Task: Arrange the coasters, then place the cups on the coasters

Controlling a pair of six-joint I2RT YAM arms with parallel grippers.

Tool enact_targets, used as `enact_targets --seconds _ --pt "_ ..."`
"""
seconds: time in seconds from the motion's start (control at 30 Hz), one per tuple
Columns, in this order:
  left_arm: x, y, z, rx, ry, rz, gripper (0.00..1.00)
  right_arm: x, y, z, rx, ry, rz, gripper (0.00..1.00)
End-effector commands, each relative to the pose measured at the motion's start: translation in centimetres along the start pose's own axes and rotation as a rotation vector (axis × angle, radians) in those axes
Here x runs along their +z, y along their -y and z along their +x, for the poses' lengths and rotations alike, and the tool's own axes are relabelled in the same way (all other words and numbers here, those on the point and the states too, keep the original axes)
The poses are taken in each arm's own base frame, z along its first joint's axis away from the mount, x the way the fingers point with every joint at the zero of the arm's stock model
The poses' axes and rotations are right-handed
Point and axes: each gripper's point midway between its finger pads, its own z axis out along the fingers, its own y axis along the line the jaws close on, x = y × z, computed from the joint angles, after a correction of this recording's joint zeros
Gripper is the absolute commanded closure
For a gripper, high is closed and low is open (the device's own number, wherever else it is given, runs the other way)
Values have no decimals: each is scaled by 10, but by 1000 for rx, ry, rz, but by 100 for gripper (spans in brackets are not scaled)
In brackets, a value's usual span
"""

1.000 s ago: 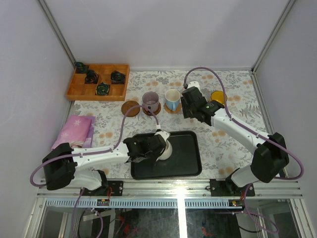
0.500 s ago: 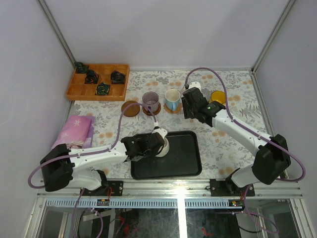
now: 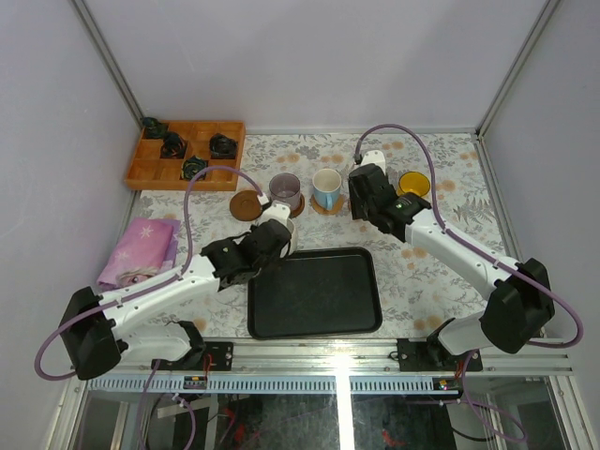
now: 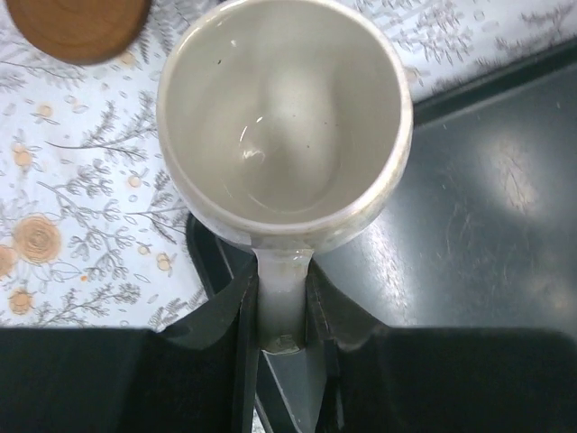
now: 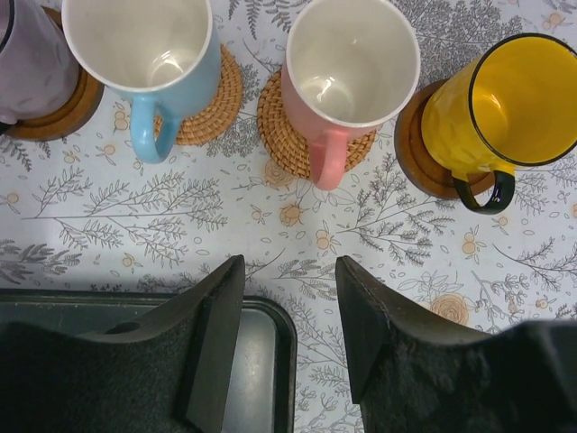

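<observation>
My left gripper (image 4: 283, 302) is shut on the handle of the cream-white cup (image 4: 284, 117), which hangs over the tray's far left corner. A bare brown coaster (image 4: 77, 27) lies just beyond the cup, and in the top view this coaster (image 3: 247, 203) is left of the mauve cup (image 3: 285, 192). The light blue cup (image 5: 140, 45), pink cup (image 5: 352, 63) and yellow cup (image 5: 518, 99) each stand on a coaster. My right gripper (image 5: 288, 298) hovers open and empty on the near side of the pink cup's handle. In the top view the right arm hides the pink cup.
A black tray (image 3: 314, 291) lies in front of the arms. A compartmented wooden box (image 3: 186, 155) with small dark objects sits at the back left. A folded pink cloth (image 3: 141, 248) lies at the left. The floral table mat covers the table.
The left gripper has carried the cream-white cup from the tray's left side up and back-left, toward the bare coaster. The right gripper has barely moved.
</observation>
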Motion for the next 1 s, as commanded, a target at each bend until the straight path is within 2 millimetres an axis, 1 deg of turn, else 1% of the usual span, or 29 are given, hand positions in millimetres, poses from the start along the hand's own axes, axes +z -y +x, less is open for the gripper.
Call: enact_targets --seconds 0.0,0.07,0.17,0.37,0.4,0.47,0.53,0.6,0.7,0.8,0.97 --pt "-8 -22 -65 -100 216 -96 100 -7 9 -20 45 89 39 48" --pt "-4 -35 -71 -121 230 -137 100 -6 10 -20 46 93 42 48" --pt "3 -63 -82 -177 258 -214 100 -5 10 -23 49 104 51 49" --pt "16 -114 -118 -283 366 -276 100 -3 9 -32 57 134 57 49" --pt "20 -126 -123 -299 374 -293 100 -3 9 -33 57 137 59 49" --pt "29 -139 -131 -310 387 -304 100 -3 9 -36 58 143 58 49" --pt "39 -152 -135 -320 383 -310 100 -3 9 -37 57 146 61 49" --pt "53 -161 -136 -327 369 -299 100 -3 10 -38 58 151 64 49" --pt "66 -170 -140 -336 370 -287 100 -3 11 -40 59 156 72 49" --pt "79 -176 -143 -337 365 -274 100 -3 12 -39 57 153 80 49" --pt "98 -179 -143 -316 346 -252 100 0 13 -37 52 143 92 50"
